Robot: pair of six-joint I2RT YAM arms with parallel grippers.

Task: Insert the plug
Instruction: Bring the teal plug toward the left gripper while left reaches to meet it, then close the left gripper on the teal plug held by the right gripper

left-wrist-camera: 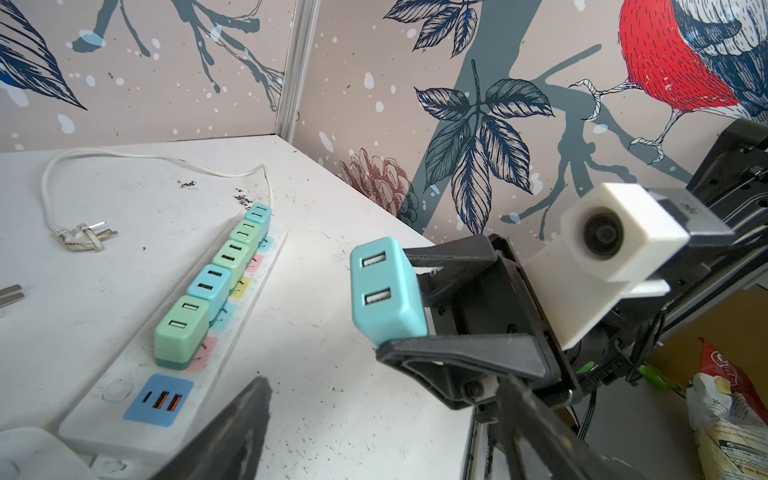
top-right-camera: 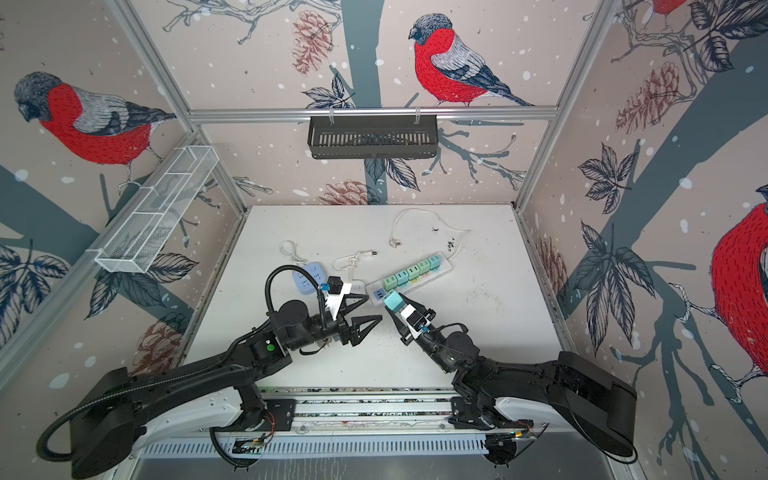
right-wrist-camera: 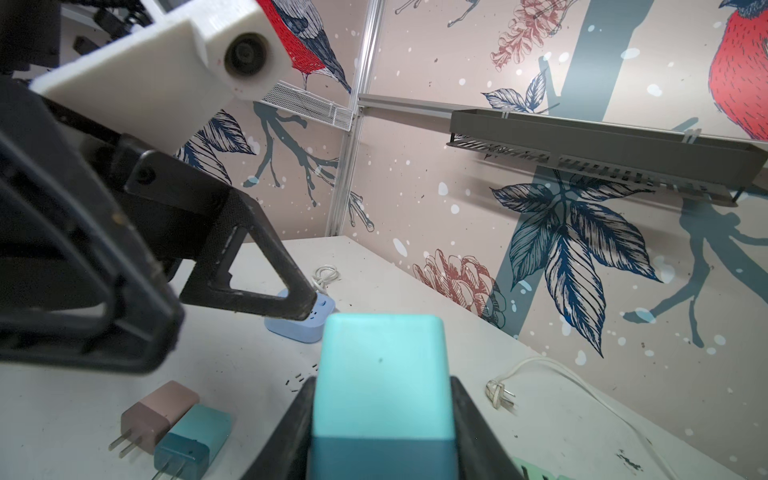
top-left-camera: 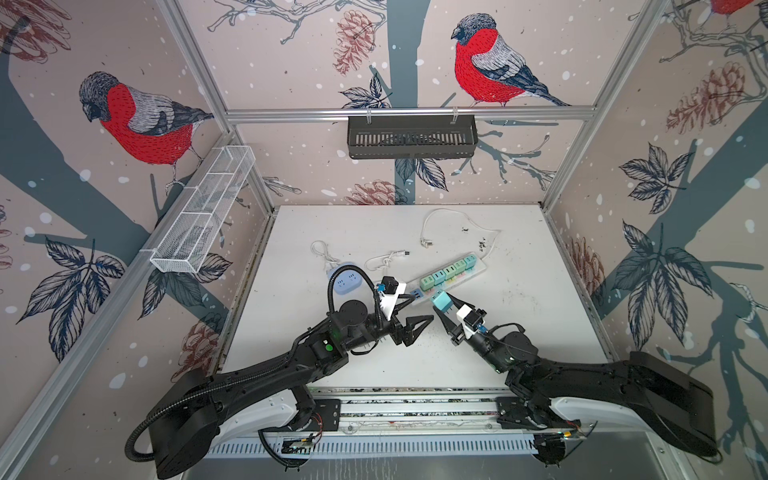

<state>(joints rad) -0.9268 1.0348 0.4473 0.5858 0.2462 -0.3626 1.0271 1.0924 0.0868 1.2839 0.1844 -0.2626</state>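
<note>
In both top views I see the right gripper (top-left-camera: 442,304) (top-right-camera: 394,305) clamped on the teal plug (top-left-camera: 440,299), its jaws pressed against two opposite sides. The plug hangs just beside the near end of the power strip (top-left-camera: 481,269). The strip runs away from that gripper's tips across the counter (top-left-camera: 519,332), with a row of five plugs (top-left-camera: 449,273) seated in it. The left gripper (top-left-camera: 420,307) faces the right one from close by, jaws apart and holding nothing. A blue socket hub (top-left-camera: 347,282) lies just beyond its wrist.

In the left wrist view, the teal plug (left-wrist-camera: 386,291) sits ahead of the left gripper's fingers (left-wrist-camera: 237,428). It is held off the counter, with its two USB ports turned toward this camera. It is beside the power strip (left-wrist-camera: 91,419), not touching it. The strip's blue USB panel is the end nearest my left gripper. A white cord (left-wrist-camera: 79,237) lies past the strip.

In the right wrist view, the plug (right-wrist-camera: 382,374) fills the gap between the right gripper's fingers (right-wrist-camera: 473,428); I cannot see its prongs. The left fingers are to the left of the plug. A brown plug (right-wrist-camera: 160,409) and a dark teal plug (right-wrist-camera: 193,434) lie touching on the counter near the left gripper.
</note>
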